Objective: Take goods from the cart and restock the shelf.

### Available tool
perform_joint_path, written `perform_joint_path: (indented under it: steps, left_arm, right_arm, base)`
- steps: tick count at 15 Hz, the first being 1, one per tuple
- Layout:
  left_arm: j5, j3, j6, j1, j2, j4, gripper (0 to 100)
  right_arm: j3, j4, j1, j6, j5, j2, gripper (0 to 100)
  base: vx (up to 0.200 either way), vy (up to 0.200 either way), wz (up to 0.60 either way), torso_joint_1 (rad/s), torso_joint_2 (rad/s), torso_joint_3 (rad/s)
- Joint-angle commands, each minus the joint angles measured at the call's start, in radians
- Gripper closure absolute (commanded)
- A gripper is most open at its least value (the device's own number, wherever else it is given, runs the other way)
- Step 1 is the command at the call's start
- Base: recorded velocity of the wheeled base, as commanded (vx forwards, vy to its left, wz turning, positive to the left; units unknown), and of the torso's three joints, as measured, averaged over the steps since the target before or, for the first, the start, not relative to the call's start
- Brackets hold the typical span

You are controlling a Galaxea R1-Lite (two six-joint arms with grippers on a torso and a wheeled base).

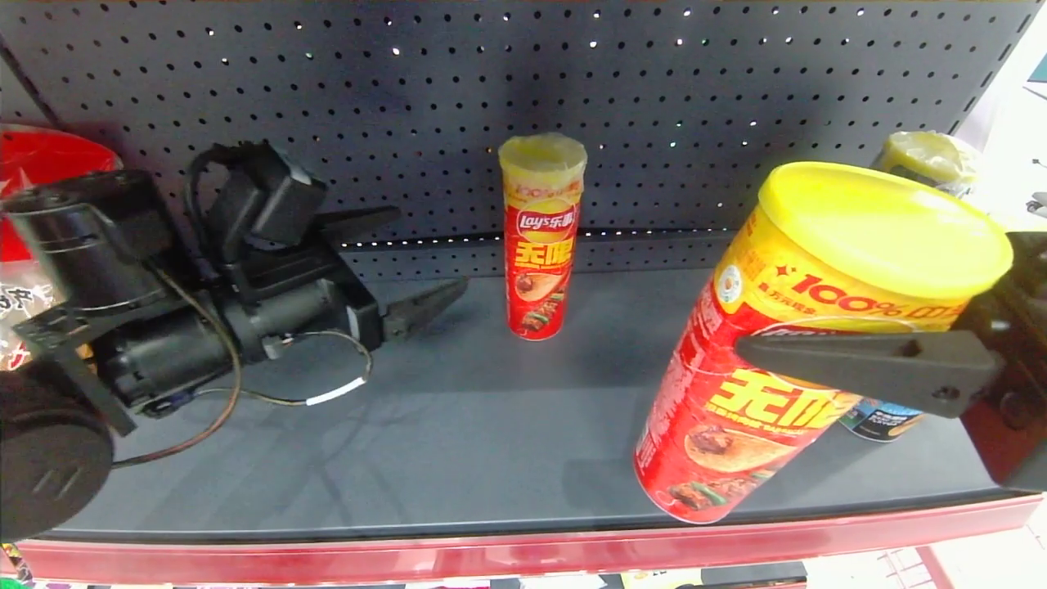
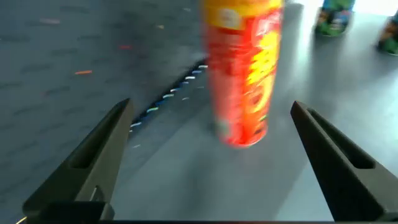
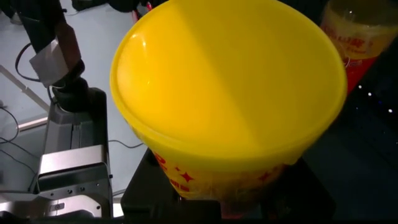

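While the right gripper [image 1: 777, 339] clamps a chip can [image 1: 736, 442] below its yellow lid, the can tilts, base just over the shelf [image 1: 458, 442] front, lid leaning right. The left gripper [image 1: 429, 249], spread wide, points at a standing can [image 1: 541, 237].

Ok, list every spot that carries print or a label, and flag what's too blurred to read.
Held can: number band under the lid, big characters, round seal, all legible.
Standing can: logo, big characters, legible; blurred in the left wrist view.
Can behind the held one: label mostly hidden, unreadable.
Red bag: print cut off, unreadable.
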Motion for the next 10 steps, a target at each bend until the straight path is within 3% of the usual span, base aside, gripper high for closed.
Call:
perform_joint_path:
  steps: [1,10]
  left_arm:
    - [-0.002,-0.062,-0.004,-0.074,0.145,-0.010,0]
    - [-0.005,-0.127,-0.012,-0.077,0.251,-0.010,0]
  right_arm:
    - [-0.004,0.000,0.000,-0.001,0.001,0.015,100]
    - [-0.013,-0.043,0.000,0.013,0.001,0.040,100]
  base:
    - [0.000,0.000,0.00,0.000,0.00,0.000]
    - [0.000,0.000,0.00,0.000,0.00,0.000]
